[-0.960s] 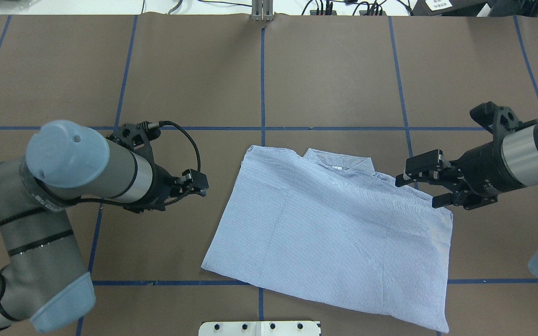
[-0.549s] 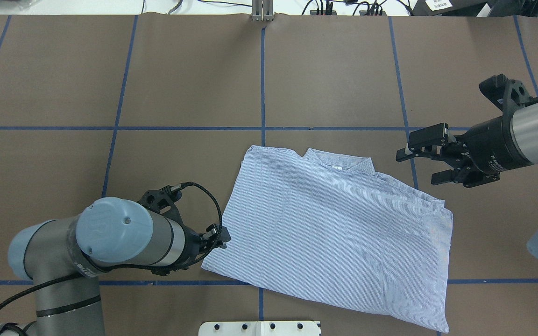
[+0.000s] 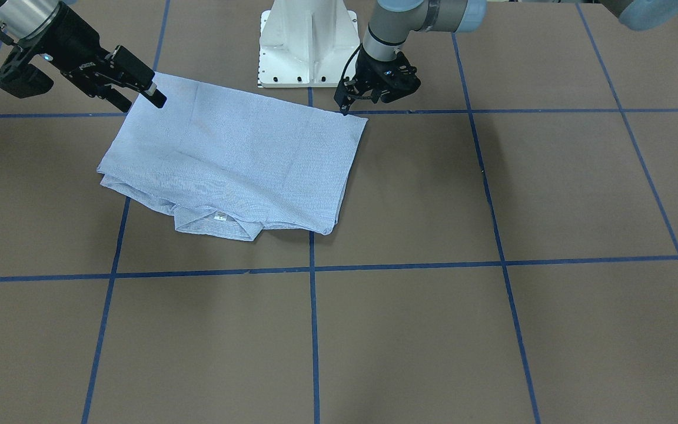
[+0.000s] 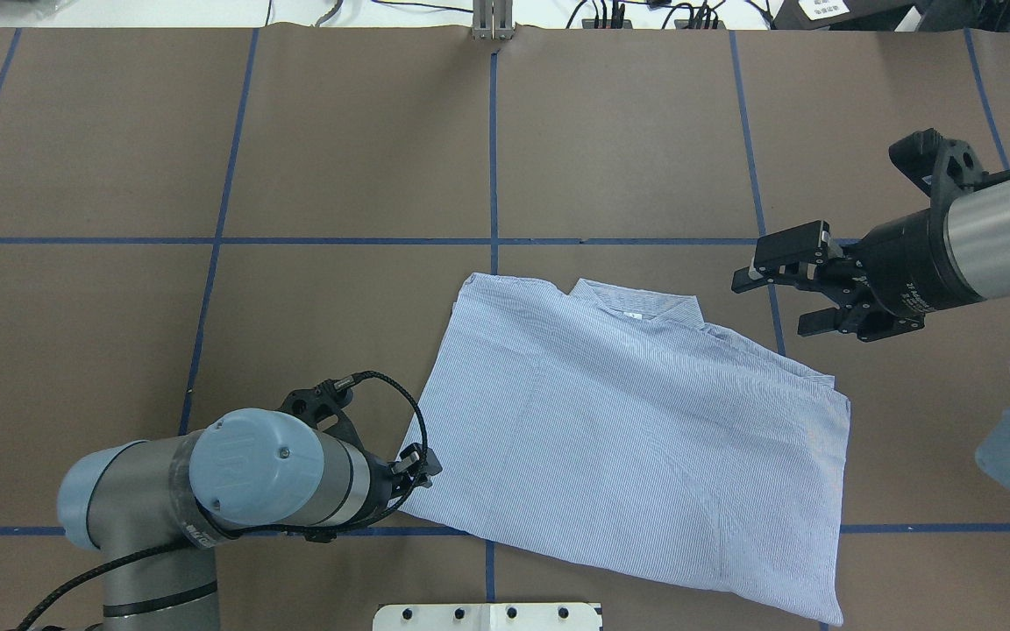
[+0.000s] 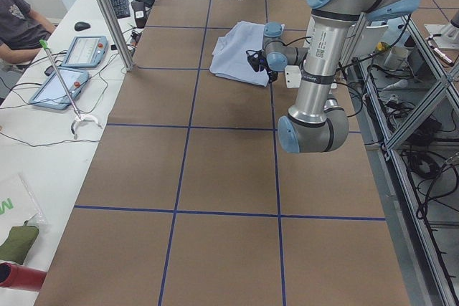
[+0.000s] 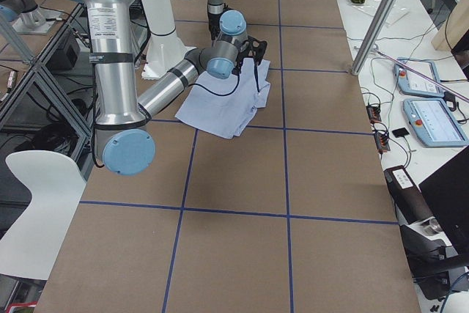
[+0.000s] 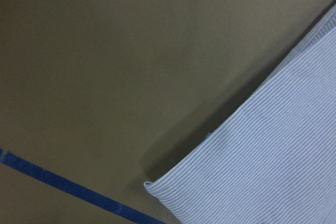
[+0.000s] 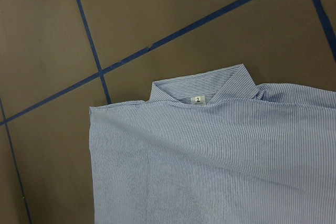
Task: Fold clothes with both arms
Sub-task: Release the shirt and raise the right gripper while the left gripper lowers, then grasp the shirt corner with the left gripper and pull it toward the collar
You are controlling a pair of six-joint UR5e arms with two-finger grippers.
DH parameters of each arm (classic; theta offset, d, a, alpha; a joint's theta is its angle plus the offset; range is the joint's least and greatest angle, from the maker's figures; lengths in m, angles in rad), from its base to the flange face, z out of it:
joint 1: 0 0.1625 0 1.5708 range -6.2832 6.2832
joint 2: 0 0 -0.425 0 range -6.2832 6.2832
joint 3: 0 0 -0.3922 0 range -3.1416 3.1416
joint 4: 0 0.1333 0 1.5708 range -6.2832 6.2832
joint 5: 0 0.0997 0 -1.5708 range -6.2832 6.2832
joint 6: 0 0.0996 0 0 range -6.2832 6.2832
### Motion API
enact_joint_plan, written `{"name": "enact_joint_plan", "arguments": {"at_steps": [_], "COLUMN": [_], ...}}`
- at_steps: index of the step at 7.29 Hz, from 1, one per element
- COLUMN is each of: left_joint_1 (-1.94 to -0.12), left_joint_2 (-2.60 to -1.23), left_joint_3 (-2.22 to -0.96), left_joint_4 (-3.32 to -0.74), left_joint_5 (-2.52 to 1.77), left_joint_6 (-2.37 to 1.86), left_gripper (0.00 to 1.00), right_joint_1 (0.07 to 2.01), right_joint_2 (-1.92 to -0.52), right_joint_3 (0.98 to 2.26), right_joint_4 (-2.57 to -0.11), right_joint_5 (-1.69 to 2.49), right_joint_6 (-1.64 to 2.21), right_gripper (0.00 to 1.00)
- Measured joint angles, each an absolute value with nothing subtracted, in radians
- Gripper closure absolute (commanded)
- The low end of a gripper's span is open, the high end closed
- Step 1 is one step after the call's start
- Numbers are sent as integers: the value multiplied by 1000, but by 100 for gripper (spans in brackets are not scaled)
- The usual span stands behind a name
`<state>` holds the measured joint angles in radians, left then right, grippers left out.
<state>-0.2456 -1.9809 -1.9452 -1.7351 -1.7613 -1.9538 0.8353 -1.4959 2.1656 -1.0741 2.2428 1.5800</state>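
Observation:
The light blue striped shirt [image 4: 628,438] lies folded flat on the brown table, collar and white neck label [image 4: 634,315] on the far side. It also shows in the front view [image 3: 239,153] and the right wrist view [image 8: 220,161]. My left gripper [image 4: 422,464] is low at the shirt's near left corner [image 7: 157,187]. Its jaws are wide open and hold nothing; it shows in the front view [image 3: 354,106] too. My right gripper [image 4: 770,307] is open and empty, raised just right of the collar, off the cloth; in the front view [image 3: 142,105] it hangs over the shirt's edge.
The white pedestal base [image 3: 309,47] stands just behind the shirt's near edge. Blue tape lines [image 4: 492,158] cross the brown table cover. A metal post [image 4: 492,22] stands at the far edge. Operator tablets [image 5: 82,51] and a seated person [image 5: 18,19] are beyond that edge.
My left arm has swung toward the robot, from beside the shirt's left edge down to its near left corner. My right gripper has barely moved and stays near the shirt's right shoulder, still open.

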Motion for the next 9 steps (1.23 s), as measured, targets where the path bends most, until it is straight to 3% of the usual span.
{"name": "enact_joint_plan", "arguments": {"at_steps": [3,5,9], "left_joint_1": [-244,-243,-242], "left_joint_2": [-2003,-2008,-2009], "left_joint_3": [-1880,-1871,-1870], "left_joint_4": [-1735,-1736,-1735], "left_joint_5": [-1743,-1740,-1738], "left_joint_6": [-1957,-1974,-1983], "left_gripper": [19,34,44], "right_joint_1": [828,826,826], "right_joint_2": [-1495,-1493,-1483], "right_joint_3": [2159,2147,2128], "right_joint_4": [-1076,-1077,-1078], "right_joint_5": [2241,2241,2240], "right_joint_6": [1580,1580,1580], "right_gripper": [0,0,0]}}
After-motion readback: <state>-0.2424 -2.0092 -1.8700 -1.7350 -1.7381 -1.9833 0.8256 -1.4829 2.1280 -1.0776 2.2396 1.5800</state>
